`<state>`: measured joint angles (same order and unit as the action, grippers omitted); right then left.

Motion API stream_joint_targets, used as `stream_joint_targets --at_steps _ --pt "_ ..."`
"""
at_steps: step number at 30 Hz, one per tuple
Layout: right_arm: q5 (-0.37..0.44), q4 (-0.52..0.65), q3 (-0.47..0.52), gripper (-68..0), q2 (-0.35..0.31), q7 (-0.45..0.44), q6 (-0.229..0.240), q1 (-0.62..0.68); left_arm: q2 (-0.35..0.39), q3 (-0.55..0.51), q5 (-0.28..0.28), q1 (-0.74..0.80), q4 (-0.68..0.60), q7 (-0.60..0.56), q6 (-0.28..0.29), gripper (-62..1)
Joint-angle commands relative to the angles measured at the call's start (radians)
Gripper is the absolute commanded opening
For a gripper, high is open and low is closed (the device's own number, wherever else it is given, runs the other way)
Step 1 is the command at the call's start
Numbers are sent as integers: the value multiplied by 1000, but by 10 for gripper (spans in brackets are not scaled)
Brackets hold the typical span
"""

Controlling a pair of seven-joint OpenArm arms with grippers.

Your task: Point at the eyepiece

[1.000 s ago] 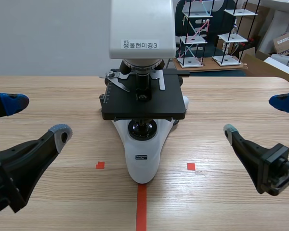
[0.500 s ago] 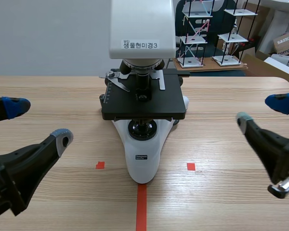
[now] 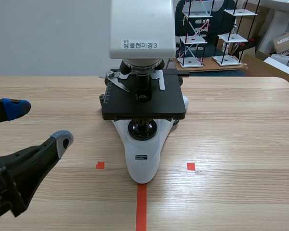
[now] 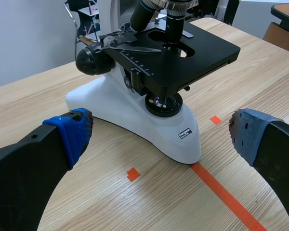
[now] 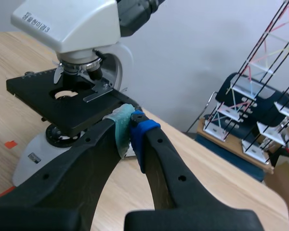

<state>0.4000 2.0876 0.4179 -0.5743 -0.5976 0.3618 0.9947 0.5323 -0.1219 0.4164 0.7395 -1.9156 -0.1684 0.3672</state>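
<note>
Right gripper [image 5: 131,130] pressed together, up beside the microscope [image 3: 142,149]; eyepiece [image 5: 135,12] not yet pointed at.
The eyepiece is the dark tube sticking out of the white head's top, above and ahead of the right fingertips and well apart from them; the scene view cuts it off. Left gripper [image 3: 38,123] is spread wide and empty, low over the table [image 3: 231,144], beside the base. Judgement: the eyepiece is rigid metal with a glass lens that is fragile and smudges easily. Pointing needs no hold, so stop short of the lens; if contact happens, better the barrel side. The microscope looks heavy and steady, unlikely to shift. Count: one microscope, one eyepiece tube clear in view (a second cannot be told, cropped), two grippers, neither holding anything.
</note>
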Motion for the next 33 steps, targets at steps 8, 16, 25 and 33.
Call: stream_joint_targets --at_steps 8,16,25,33 --pt "241 10 76 -674 -191 220 -3 -173 0 -3 7 5 -11 -17 -5 -13" --pt "402 10 76 -674 -343 434 -33 -434 0 -3 7 5 -11 -17 -5 -13" --pt "481 -73 -11 -674 -514 462 -95 -641 0 -3 7 5 -11 -17 -5 -13" --pt "625 -174 -184 -674 -613 480 -108 -898 0 -3 7 5 -11 -17 -5 -13"
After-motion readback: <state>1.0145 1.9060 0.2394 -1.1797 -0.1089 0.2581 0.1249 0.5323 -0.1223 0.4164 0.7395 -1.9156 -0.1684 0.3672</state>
